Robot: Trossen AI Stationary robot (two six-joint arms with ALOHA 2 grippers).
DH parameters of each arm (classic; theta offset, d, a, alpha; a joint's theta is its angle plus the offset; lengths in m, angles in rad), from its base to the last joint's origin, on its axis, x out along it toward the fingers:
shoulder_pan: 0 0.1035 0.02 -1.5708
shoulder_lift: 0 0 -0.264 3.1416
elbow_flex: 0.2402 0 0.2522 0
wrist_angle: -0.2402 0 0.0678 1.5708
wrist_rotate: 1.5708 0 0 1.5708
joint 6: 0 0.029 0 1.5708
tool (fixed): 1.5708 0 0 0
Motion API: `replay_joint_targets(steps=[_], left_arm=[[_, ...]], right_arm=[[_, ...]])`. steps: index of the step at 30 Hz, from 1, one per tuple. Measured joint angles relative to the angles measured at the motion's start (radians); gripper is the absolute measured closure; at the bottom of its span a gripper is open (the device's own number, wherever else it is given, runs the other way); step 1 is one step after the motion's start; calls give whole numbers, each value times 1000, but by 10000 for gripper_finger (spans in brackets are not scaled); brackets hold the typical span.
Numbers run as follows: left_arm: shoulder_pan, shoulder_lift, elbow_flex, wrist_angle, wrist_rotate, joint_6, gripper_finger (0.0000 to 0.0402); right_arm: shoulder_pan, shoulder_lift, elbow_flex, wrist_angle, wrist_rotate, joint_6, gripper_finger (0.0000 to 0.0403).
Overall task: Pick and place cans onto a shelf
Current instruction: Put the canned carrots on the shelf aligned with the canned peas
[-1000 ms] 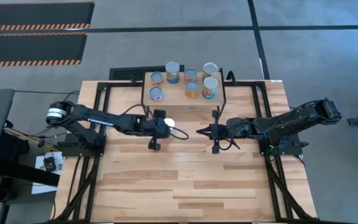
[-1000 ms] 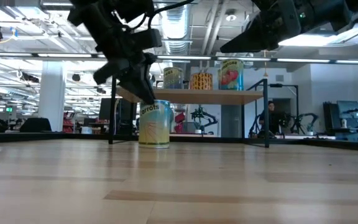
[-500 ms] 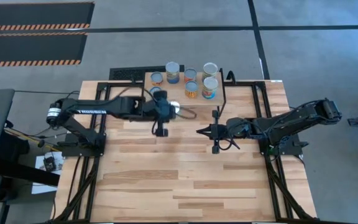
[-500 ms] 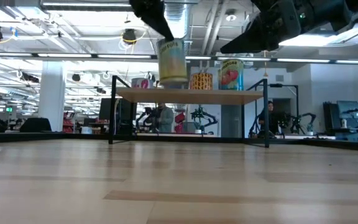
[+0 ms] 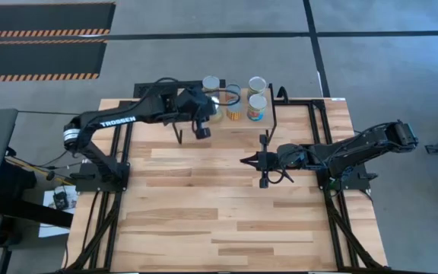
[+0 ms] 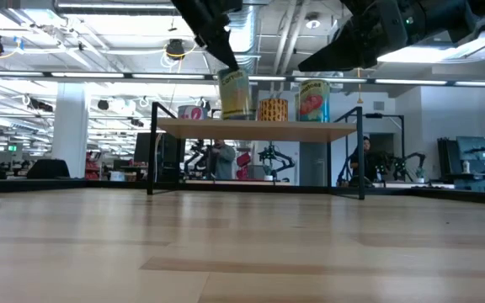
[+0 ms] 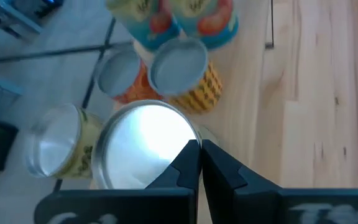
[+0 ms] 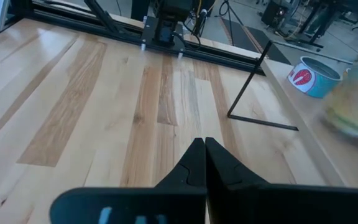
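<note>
My left gripper (image 5: 210, 113) is over the shelf (image 6: 293, 130), shut on a can with a yellow-green label (image 6: 235, 94). The can's silver top (image 7: 145, 152) shows in the left wrist view. Its bottom is at the level of the shelf top; I cannot tell whether it rests there. Other cans stand on the shelf: an orange one (image 6: 274, 109), a tomato-labelled one (image 6: 312, 99) and a blue one (image 8: 314, 76). My right gripper (image 5: 243, 161) hangs shut and empty over the table's middle. My left gripper holds the can at the edge of its silver top (image 7: 188, 140), with the two fingers (image 7: 188, 165) nearly together there. The fingers come slanting down from above (image 6: 222, 52). The can hangs upright below them, among the other cans on the shelf.
Several cans crowd the shelf around the held one (image 7: 179, 62) (image 7: 58, 146) (image 7: 120, 78). The shelf's thin black legs (image 6: 361, 151) stand at the table's far edge. The wooden tabletop (image 5: 226, 213) lies in front. A person (image 6: 220, 160) shows in the room behind.
My left gripper has lifted the can off the table, raised it above the shelf and carried it toward the far edge. It has then come down until the can's bottom is level with the shelf top. The can has stayed upright.
</note>
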Motion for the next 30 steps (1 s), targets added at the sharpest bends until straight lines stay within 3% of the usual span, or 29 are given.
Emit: replay_joint_targets(steps=[12,30], left_arm=[[34,16,0,-2,15,-9,400],[38,15,1,19,8,11,363]], right_arm=[[-1,0,0,0,0,-3,396],[-1,0,0,-1,0,-2,396]])
